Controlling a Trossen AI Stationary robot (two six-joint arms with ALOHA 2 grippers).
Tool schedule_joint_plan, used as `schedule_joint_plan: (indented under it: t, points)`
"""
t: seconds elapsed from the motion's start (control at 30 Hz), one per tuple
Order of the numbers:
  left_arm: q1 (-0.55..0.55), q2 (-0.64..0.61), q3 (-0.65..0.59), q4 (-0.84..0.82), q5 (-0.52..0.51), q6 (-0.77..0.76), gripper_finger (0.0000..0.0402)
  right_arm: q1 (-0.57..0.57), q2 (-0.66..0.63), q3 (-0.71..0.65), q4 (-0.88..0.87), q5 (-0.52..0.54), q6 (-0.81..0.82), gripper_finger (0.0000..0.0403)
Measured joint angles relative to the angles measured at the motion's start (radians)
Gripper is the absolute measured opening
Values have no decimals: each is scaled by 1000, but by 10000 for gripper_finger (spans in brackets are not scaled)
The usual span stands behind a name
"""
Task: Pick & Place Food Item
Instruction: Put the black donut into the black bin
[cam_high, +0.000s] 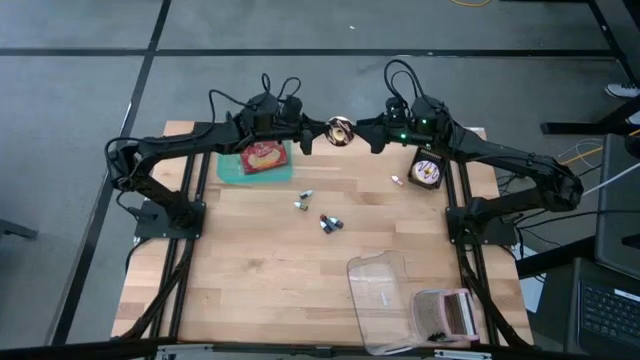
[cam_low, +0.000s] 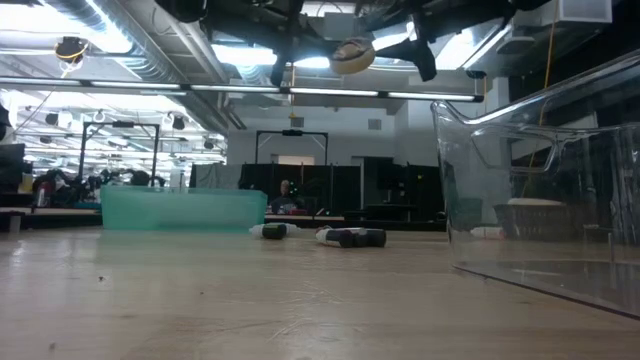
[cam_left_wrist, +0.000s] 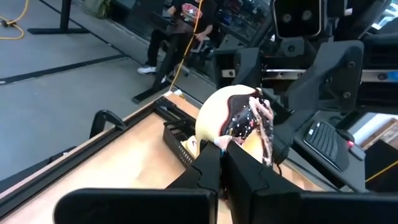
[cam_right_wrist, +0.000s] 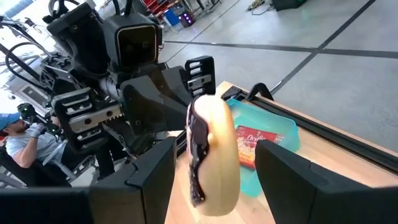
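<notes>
One donut (cam_high: 340, 131), two end effectors: left (cam_high: 318, 134) clamped, right (cam_high: 366, 134) spread.

One camera hangs overhead, looking straight down on the whole worktop (cam_high: 300, 260). Another sits at worktop level, facing the room behind. Each wrist camera looks close along its own arm at the donut (cam_left_wrist: 239, 121), facing the other; all four views share it.
</notes>
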Motion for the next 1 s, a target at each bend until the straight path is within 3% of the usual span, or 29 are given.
schedule_joint_plan:
  t: [0.53, 1.0]
  points:
    - [38, 1, 0, 67, 47, -8, 6, 0, 24, 13, -6, -19, 10, 209]
    - [38, 1, 0, 67, 62, -10, 6, 0, 24, 13, 2, -34, -7, 66]
